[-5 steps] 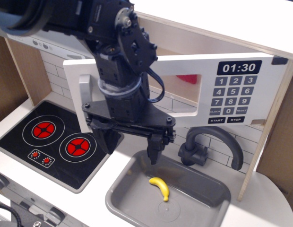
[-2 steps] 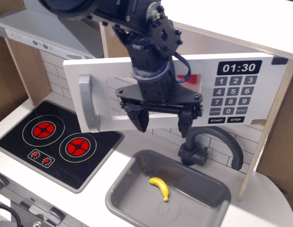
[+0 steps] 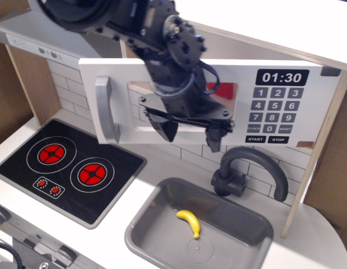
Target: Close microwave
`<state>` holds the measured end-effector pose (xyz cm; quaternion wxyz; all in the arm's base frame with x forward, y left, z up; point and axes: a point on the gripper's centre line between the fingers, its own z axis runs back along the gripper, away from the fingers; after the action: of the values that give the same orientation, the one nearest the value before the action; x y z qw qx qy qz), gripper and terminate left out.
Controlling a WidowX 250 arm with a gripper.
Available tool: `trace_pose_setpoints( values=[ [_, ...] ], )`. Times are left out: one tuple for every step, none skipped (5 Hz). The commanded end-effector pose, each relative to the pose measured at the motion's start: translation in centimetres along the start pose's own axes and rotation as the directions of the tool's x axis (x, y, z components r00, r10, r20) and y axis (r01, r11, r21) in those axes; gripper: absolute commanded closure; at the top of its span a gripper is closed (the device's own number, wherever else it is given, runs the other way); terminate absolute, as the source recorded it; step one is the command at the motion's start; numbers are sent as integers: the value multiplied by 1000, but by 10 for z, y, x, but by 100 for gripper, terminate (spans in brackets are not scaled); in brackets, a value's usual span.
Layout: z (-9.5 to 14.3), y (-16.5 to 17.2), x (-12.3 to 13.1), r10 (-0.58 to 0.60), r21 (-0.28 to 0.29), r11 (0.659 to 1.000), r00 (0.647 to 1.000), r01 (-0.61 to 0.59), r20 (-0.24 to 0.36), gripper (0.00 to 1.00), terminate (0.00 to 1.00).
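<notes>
The microwave (image 3: pixel 308 78) hangs above the counter, with a black 01:30 display (image 3: pixel 282 77) and a grey keypad (image 3: pixel 273 109). Its wide white door (image 3: pixel 117 78) with a grey vertical handle (image 3: pixel 106 109) and a window stands slightly ajar, its left edge swung a little toward me. My black gripper (image 3: pixel 190 133) is open and empty, fingers pointing down. It sits right against the door's front over the window, hiding most of the window. I cannot tell whether it touches the door.
A grey sink (image 3: pixel 145 235) below holds a yellow banana (image 3: pixel 189 222). A dark faucet (image 3: pixel 246 171) stands behind it, close under the gripper's right finger. A black stovetop (image 3: pixel 61 168) with red burners lies at left. A grey range hood (image 3: pixel 33 39) is at upper left.
The gripper moved level from above the sink back to the door's window and to the right. The door has swung slightly back toward the microwave body.
</notes>
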<state>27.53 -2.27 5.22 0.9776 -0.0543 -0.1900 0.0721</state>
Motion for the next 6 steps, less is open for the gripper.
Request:
trace_pose_setpoints(
  values=[
    [-1,7,45,-30,4,1000,994,30,101,0,0],
    [-6,11,58,-50,32,998,987,45,153,0,0],
    [-6,11,62,-44,33,999,985,39,169,0,0],
    [-7,11,64,-42,34,999,984,36,176,0,0],
    [-8,13,69,-41,30,999,981,36,190,0,0],
    [-11,15,76,-30,34,999,980,24,196,0,0]
  ],
)
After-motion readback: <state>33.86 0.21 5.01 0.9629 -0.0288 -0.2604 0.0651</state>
